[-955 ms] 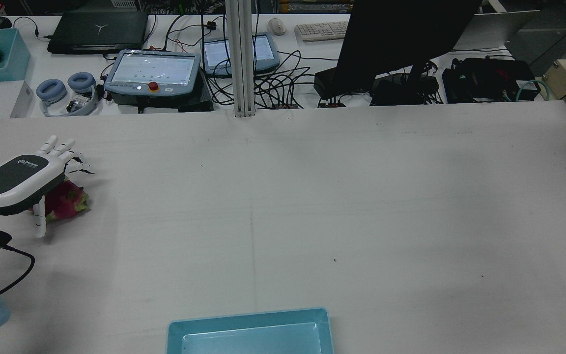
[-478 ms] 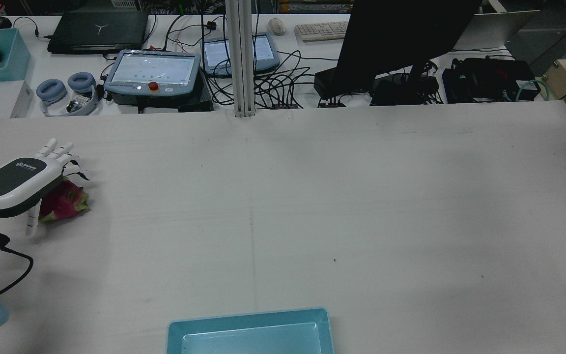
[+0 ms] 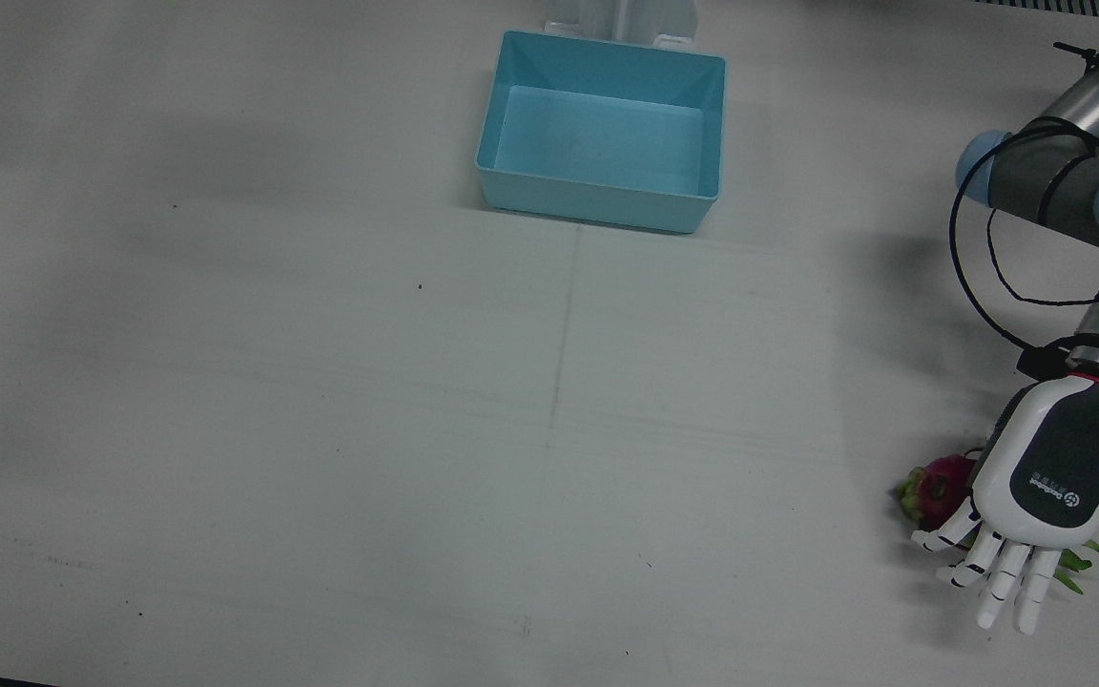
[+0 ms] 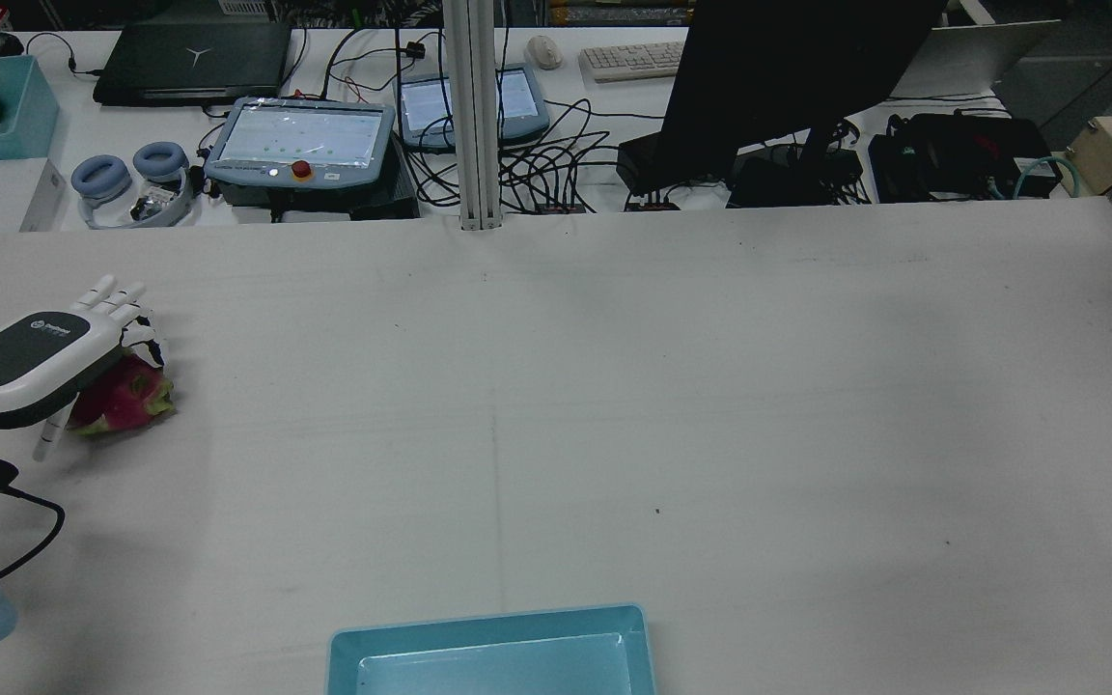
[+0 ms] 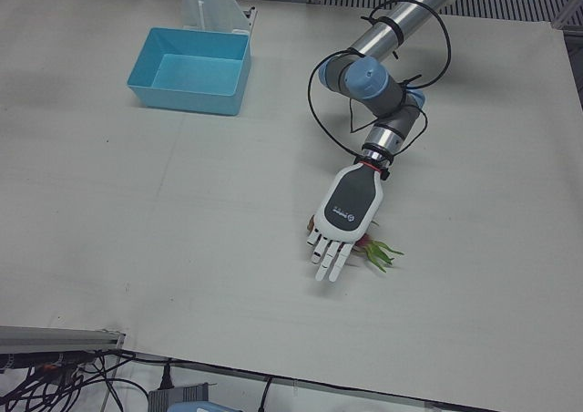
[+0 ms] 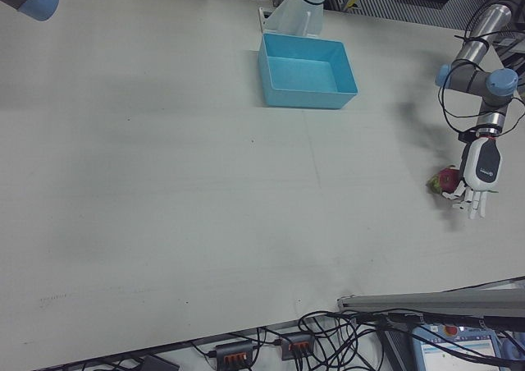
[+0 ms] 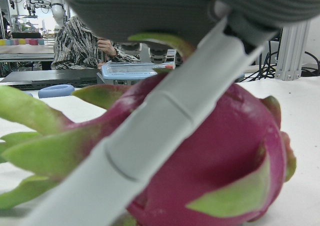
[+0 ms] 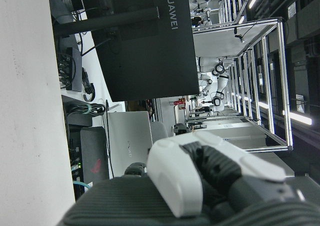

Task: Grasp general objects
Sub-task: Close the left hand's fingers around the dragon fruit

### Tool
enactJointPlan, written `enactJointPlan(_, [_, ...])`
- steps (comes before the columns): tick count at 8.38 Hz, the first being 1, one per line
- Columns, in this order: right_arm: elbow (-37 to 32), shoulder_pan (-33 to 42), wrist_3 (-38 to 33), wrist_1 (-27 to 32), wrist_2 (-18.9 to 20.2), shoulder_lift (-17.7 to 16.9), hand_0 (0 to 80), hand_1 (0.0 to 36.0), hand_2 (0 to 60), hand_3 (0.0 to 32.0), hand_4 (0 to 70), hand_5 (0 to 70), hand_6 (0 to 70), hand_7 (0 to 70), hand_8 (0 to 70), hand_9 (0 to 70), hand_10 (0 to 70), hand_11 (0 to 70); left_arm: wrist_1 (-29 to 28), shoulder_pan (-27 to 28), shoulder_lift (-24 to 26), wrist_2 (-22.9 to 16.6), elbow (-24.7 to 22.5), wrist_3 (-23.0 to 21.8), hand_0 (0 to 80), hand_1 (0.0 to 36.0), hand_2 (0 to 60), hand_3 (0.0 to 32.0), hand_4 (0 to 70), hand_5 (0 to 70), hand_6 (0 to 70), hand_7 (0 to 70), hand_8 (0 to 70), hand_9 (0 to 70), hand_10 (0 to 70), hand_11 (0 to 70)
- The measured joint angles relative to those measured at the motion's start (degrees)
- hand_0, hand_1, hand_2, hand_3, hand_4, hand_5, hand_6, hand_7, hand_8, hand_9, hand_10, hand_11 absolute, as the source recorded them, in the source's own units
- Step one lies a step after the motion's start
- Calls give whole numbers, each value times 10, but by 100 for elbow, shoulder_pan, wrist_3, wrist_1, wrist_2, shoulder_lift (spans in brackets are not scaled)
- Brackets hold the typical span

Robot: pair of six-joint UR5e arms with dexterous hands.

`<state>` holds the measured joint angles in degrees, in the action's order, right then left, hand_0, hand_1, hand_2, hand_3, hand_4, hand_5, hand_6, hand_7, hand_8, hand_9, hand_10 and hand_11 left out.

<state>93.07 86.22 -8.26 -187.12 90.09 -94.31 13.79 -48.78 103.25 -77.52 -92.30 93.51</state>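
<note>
One left hand (image 3: 1036, 506) over dragon fruit (image 3: 936, 489), near table (image 3: 321, 429) edge.

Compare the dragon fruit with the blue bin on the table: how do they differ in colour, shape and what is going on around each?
The dragon fruit is magenta with green scales; the blue bin is plain light blue. The fruit is rounded and small; the bin is rectangular and far larger. The left hand hangs over the fruit with fingers spread, while nothing is near the bin. Both rest on the white table.

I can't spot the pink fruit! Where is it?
The pink, green-tipped dragon fruit lies at the rear view's left edge, on the white table under the robot's left hand.
</note>
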Motion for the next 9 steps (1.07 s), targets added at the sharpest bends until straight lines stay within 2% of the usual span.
enactJointPlan(1, [0, 0, 0, 0, 0, 0, 0, 0, 0, 0, 0, 0, 0, 0, 0, 0, 0, 0, -64, 0, 18, 0, 89, 0, 775, 360, 600, 4, 137, 493, 0, 488, 0, 83, 0, 0])
enactJointPlan(2, [0, 0, 0, 0, 0, 0, 0, 0, 0, 0, 0, 0, 0, 0, 0, 0, 0, 0, -114, 0, 29, 0, 162, 0, 800, 360, 600, 0, 124, 650, 9, 537, 0, 93, 0, 0])
enactJointPlan(3, [0, 0, 0, 0, 0, 0, 0, 0, 0, 0, 0, 0, 0, 0, 0, 0, 0, 0, -140, 0, 34, 0, 202, 0, 800, 360, 600, 0, 106, 700, 38, 630, 0, 112, 0, 0])
enactJointPlan(4, [0, 0, 0, 0, 0, 0, 0, 0, 0, 0, 0, 0, 0, 0, 0, 0, 0, 0, -150, 0, 35, -1, 220, 0, 800, 360, 600, 0, 148, 700, 78, 700, 5, 131, 0, 0])
enactJointPlan(5, [0, 0, 0, 0, 0, 0, 0, 0, 0, 0, 0, 0, 0, 0, 0, 0, 0, 0, -154, 0, 37, 0, 226, 0, 800, 360, 600, 0, 308, 700, 229, 700, 35, 184, 0, 0])
enactJointPlan(6, [0, 0, 0, 0, 0, 0, 0, 0, 0, 0, 0, 0, 0, 0, 0, 0, 0, 0, -156, 0, 38, 3, 228, 0, 800, 360, 600, 0, 426, 700, 413, 700, 72, 186, 4, 26])
enactJointPlan(7, [0, 0, 0, 0, 0, 0, 0, 0, 0, 0, 0, 0, 0, 0, 0, 0, 0, 0, -157, 0, 37, 3, 229, 0, 800, 360, 600, 0, 524, 700, 580, 700, 106, 186, 190, 320])
enactJointPlan(8, [0, 0, 0, 0, 0, 0, 0, 0, 0, 0, 0, 0, 0, 0, 0, 0, 0, 0, -163, 0, 38, 5, 230, 0, 800, 360, 600, 0, 614, 700, 700, 700, 178, 210, 438, 652])
enactJointPlan(9, [0, 0, 0, 0, -3, 0, 0, 0, 0, 0, 0, 0, 0, 0, 0, 0, 0, 0, -176, 0, 38, 6, 230, 0, 800, 360, 600, 0, 679, 700, 700, 700, 306, 366, 655, 700])
